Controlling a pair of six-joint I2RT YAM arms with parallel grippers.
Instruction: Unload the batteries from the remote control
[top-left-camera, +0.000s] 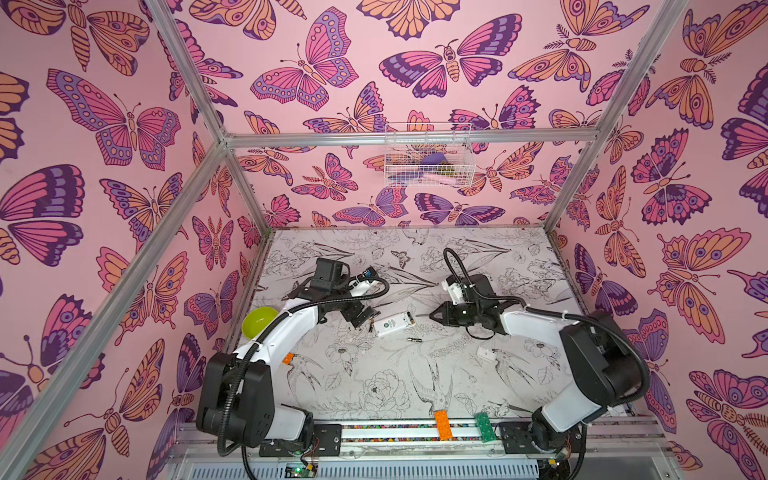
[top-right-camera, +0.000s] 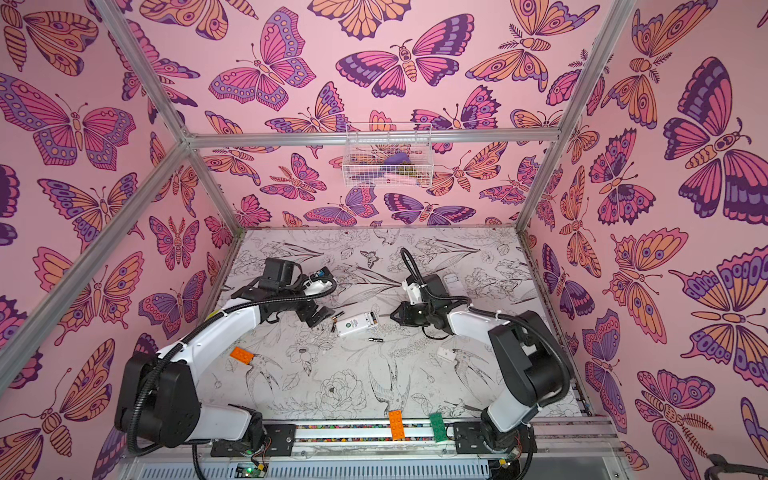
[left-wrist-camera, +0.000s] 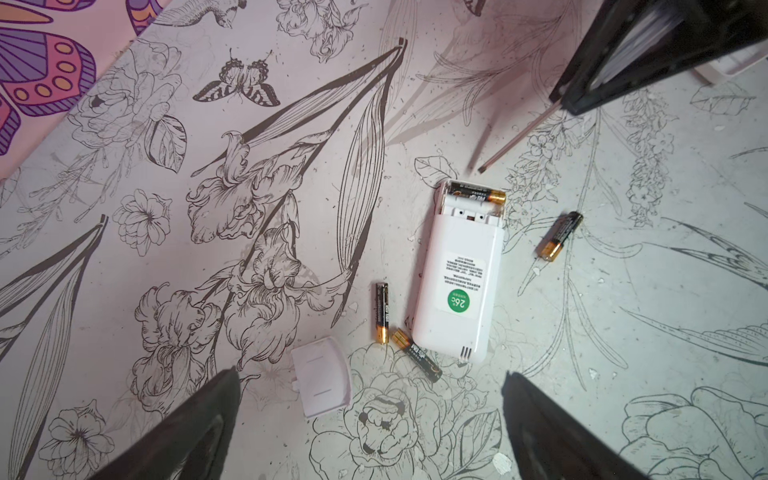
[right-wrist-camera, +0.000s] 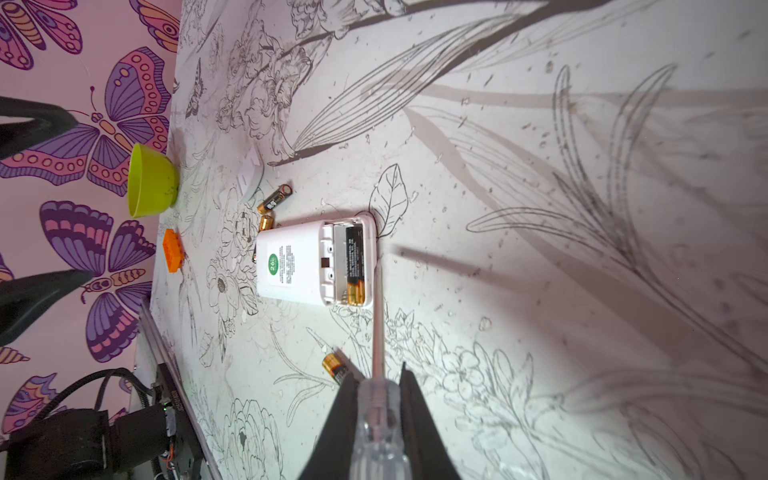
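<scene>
Nearby, white cover (left-wrist-camera: 322, 376), green bowl (right-wrist-camera: 151, 187); screwdriver (right-wrist-camera: 377, 411) beside remote (left-wrist-camera: 457, 286).

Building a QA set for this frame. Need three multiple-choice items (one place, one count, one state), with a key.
1. The bowl sits at the table's:
A. left edge
B. middle
C. right edge

2. Loose batteries on the table:
A. one
B. three
C. six

3. The right gripper is:
A. open, empty
B. shut on a battery
C. shut on the screwdriver

Key:
1 A: in the top left view the bowl stands by the left wall.
2 B: that one, another and a third lie outside the remote.
3 C: its fingers clamp the clear handle in the right wrist view.
</scene>
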